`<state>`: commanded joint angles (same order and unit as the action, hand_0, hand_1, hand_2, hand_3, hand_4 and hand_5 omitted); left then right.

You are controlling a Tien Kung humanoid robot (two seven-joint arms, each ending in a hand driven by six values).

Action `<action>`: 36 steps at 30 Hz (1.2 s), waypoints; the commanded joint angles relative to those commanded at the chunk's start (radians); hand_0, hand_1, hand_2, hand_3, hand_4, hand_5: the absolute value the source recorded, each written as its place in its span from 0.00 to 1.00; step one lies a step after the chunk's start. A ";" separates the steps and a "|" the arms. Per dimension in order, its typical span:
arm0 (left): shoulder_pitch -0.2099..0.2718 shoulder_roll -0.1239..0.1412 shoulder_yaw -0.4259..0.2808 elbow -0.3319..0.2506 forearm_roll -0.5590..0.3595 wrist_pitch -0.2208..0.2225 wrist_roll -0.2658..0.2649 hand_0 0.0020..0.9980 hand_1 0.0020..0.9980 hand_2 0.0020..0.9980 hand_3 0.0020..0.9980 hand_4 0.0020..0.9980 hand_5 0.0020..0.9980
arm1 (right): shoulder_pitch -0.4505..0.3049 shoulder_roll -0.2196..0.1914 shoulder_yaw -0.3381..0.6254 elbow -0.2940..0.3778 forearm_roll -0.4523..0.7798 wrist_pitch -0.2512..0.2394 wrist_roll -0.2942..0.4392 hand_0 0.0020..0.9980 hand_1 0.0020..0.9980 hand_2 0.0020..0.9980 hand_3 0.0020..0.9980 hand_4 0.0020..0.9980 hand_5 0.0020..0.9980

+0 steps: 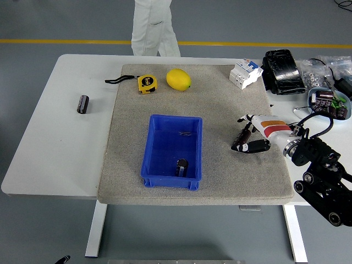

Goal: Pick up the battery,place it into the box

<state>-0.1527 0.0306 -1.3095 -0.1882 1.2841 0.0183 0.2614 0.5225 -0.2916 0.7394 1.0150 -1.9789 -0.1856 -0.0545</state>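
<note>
- battery (182, 166) lies inside the blue box (159, 155), at its near end, close to the front wall; dark cylinder, end cap facing up.
- box sits on the grey mat (220, 110), a little left of the mat's middle, long side running away from the near table edge.
- right hand (251, 137) comes in from the right over the mat, to the right of the box and apart from it; fingers (242, 138) curled loosely downward toward the mat, a dark reddish-brown cylinder seen between them.
- right arm (322, 176) black, jointed, reaching in from the lower right corner.
- another battery-like dark cylinder (82, 103) lies on the bare white table (49, 148), left of the mat, well apart from the box.
- yellow tape measure (146, 83) with black strap and a lemon (178, 79) sit at the mat's far edge, near each other.
- white circuit breaker (245, 73) at the mat's far right corner; black bag (282, 71) just beside it on the table.
- person's legs (153, 27) stand beyond the far side of the table.
</note>
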 joint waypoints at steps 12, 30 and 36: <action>0.000 -0.001 0.006 -0.001 -0.006 -0.001 0.002 0.74 0.74 0.88 0.86 0.82 0.88 | 0.003 0.005 -0.027 -0.013 0.002 -0.080 -0.025 0.29 0.42 0.53 0.69 1.00 0.51; -0.004 0.000 -0.003 0.001 0.007 -0.002 -0.002 0.74 0.74 0.88 0.86 0.82 0.88 | 0.009 0.002 -0.044 -0.013 -0.003 -0.112 0.010 0.26 0.39 0.49 0.62 1.00 0.39; -0.004 0.000 -0.007 0.001 0.014 -0.003 -0.002 0.75 0.74 0.88 0.86 0.82 0.88 | 0.010 0.002 -0.044 -0.013 -0.009 -0.124 0.018 0.25 0.39 0.49 0.61 1.00 0.37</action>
<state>-0.1563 0.0306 -1.3168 -0.1872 1.2980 0.0153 0.2597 0.5328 -0.2899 0.6951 1.0018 -1.9881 -0.3097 -0.0367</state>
